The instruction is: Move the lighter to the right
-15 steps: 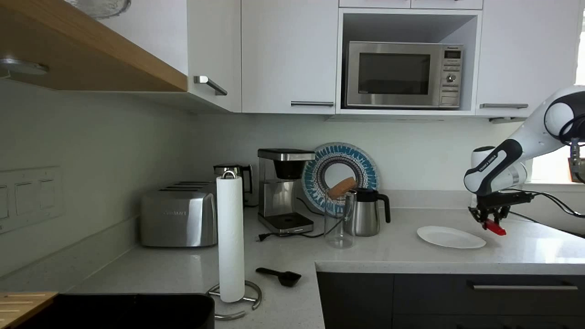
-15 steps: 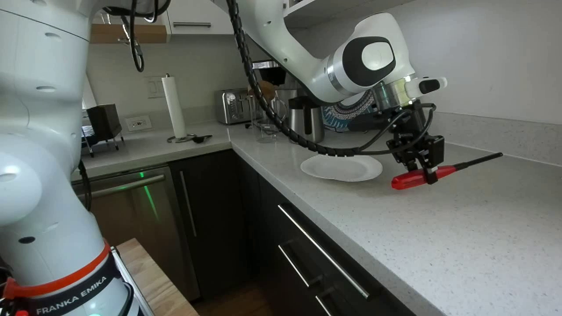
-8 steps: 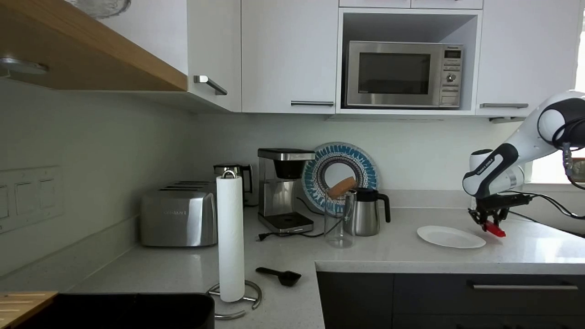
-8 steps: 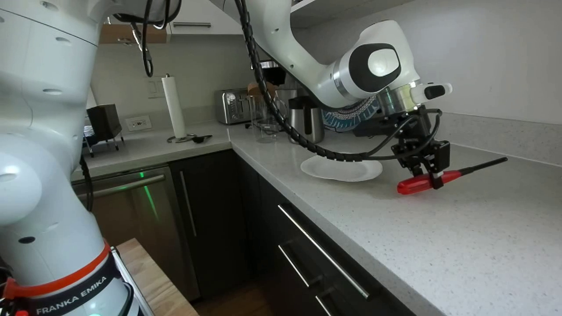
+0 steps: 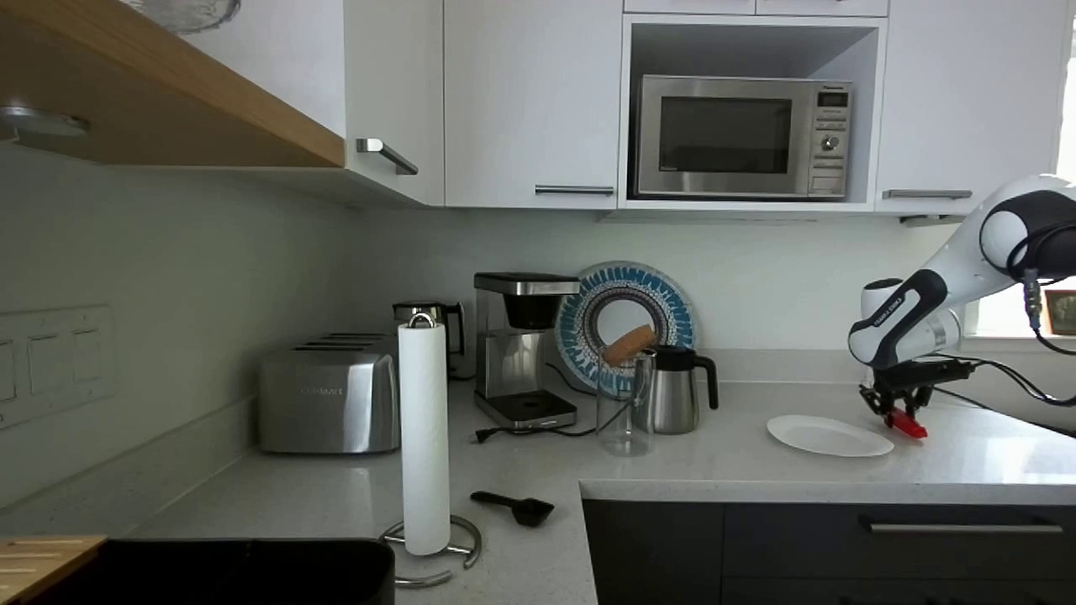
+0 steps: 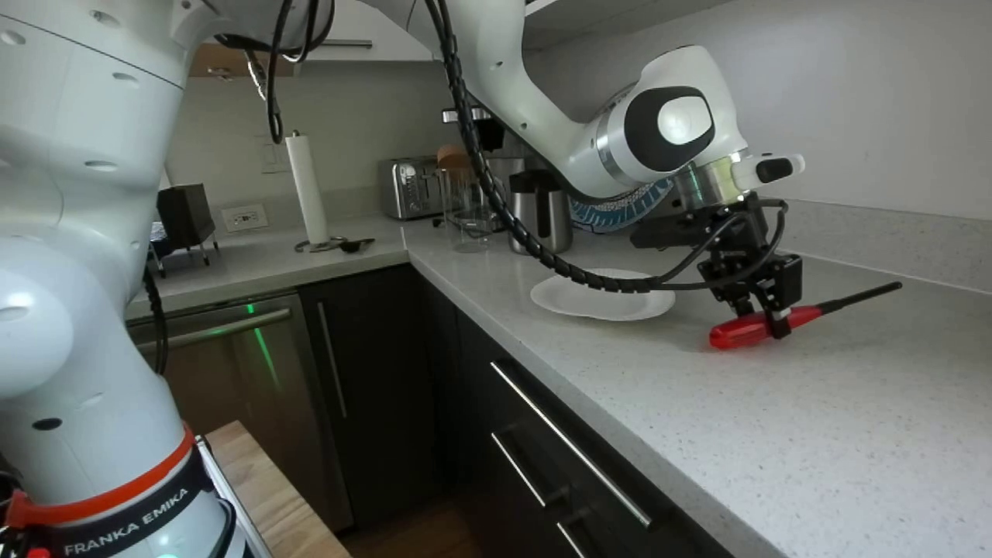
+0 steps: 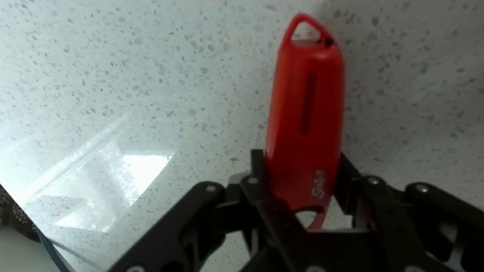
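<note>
Two black fingers (image 7: 258, 160) of the gripper (image 7: 302, 165) are clamped on the red handle (image 7: 306, 105) of the lighter (image 6: 742, 332), one on each side, as the wrist view shows. The handle's looped end points away from the gripper there, with a dark slot along its face and small pale lettering too blurred to read. In an exterior view the lighter's slim black stem (image 6: 860, 297) runs up and to the right, away from the fingers. A red tinge shows on the pale speckled worktop (image 6: 821, 434) just under the handle; whether the two touch cannot be told. In both exterior views the lighter is near the white plate (image 5: 830, 437) and to its right. The white arm (image 6: 558, 136) reaches over the worktop. To the left of the plate, in an exterior view, a black-lidded steel jug (image 5: 675, 399) stands close to a clear glass vessel (image 5: 624, 428), in front of a round blue-patterned disc (image 5: 628, 277). Further left are a coffee maker (image 5: 514, 361), a toaster (image 5: 328, 399) and an upright paper roll (image 5: 424, 445), with a black scoop (image 5: 530, 511) lying near the roll. A steel microwave (image 5: 723, 139) sits in an open cabinet bay (image 5: 714, 50) above.
</note>
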Available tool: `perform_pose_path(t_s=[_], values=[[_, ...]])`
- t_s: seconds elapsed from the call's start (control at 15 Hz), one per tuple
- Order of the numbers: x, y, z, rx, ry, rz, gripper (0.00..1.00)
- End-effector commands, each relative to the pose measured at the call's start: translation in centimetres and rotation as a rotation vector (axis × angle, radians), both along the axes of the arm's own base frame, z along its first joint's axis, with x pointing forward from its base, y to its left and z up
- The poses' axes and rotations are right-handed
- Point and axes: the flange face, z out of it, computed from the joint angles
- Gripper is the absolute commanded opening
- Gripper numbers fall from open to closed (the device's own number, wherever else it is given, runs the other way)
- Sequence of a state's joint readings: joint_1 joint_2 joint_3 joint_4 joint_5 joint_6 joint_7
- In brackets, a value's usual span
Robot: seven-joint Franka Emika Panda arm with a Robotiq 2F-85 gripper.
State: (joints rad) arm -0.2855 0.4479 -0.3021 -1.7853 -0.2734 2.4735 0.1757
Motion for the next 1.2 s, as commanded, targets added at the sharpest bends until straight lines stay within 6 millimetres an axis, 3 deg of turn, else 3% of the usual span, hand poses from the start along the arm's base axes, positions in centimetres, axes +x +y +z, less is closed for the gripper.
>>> perform_pose_path(t_s=[0.0,0.07,0.33,0.67,0.87,1.13], values=[[0.1,-0.9,-0.3,0.009,-0.010,-0.012,0.70],[0.0,-0.9,-0.2,0.011,-0.009,-0.011,0.73],[-0.2,0.3,1.4,0.036,-0.016,-0.011,1.00],[-2.4,4.3,6.2,0.066,0.051,-0.110,1.00],[-3.7,7.9,9.6,0.083,0.033,-0.115,0.99],[-6.1,13.6,12.7,0.070,-0.002,-0.083,1.00]])
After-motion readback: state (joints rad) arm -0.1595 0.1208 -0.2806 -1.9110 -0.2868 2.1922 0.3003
